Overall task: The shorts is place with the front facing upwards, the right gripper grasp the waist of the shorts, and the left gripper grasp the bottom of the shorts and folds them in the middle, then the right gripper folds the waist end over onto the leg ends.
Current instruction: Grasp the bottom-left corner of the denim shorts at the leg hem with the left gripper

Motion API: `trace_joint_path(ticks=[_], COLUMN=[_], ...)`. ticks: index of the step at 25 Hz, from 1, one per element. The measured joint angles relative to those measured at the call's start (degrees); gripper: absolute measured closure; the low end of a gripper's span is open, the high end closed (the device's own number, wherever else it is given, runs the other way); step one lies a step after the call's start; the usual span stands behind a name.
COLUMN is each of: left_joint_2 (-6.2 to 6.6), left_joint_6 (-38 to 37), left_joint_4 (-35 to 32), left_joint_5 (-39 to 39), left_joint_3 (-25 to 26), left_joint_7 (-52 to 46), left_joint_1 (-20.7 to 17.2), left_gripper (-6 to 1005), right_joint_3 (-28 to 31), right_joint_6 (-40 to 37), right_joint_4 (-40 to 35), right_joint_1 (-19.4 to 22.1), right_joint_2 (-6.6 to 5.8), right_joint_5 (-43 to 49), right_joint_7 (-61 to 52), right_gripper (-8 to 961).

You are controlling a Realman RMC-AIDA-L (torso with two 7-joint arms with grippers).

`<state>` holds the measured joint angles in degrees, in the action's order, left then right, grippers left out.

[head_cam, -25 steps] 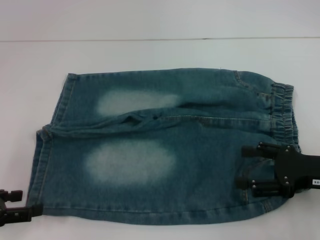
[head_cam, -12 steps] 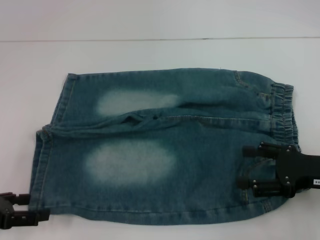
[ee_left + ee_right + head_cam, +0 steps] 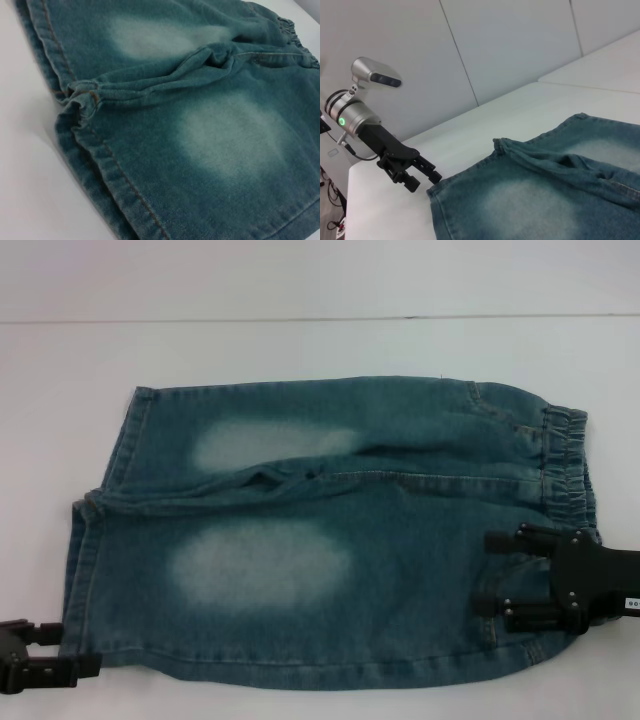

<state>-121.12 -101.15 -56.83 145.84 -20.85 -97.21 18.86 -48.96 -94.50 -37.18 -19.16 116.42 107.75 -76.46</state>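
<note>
The blue-green denim shorts (image 3: 300, 540) lie flat, front up, on the white table. Their ruffled waist (image 3: 565, 460) is on the right, and the bottom of the shorts (image 3: 85, 560), two straight leg ends, is on the left. My right gripper (image 3: 482, 572) is open over the near waist corner, fingers pointing left above the denim. Open too, my left gripper (image 3: 75, 650) sits at the near leg's hem corner, fingertips right at the cloth edge. The right wrist view shows that left gripper (image 3: 427, 181) beside the hem corner (image 3: 432, 210). In the left wrist view, the leg hems (image 3: 100, 165) and the denim show.
The white table (image 3: 300, 350) stretches around the shorts, with its far edge line across the back. A white panelled wall (image 3: 510, 45) stands behind the left arm. A crease (image 3: 290, 478) runs between the two legs.
My left gripper has slid right, up to the near leg's hem corner. The right gripper and the shorts have not moved.
</note>
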Motion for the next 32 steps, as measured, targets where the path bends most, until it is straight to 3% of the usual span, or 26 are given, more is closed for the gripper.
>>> trace_joint_path(ticks=[25,32], left_joint_2=[0.52,0.09], left_joint_6=[0.68,1.07], left_joint_4=[-0.97,-0.66], left_joint_5=[1.49,4.25], left_joint_3=[-0.27,-0.39], left_joint_7=[-4.65,-4.69], left_joint_1=[0.5,1.9], left_gripper=[137,135], right_joint_3=[0.01,0.01], right_joint_6=[0.24,0.3], right_joint_4=[-0.07,-0.11], right_joint_1=[0.18,0.18], right_joint_2=[-0.12,-0.09], right_joint_5=[0.0,0.0], right_joint_7=[0.0,0.0], right_gripper=[6,7])
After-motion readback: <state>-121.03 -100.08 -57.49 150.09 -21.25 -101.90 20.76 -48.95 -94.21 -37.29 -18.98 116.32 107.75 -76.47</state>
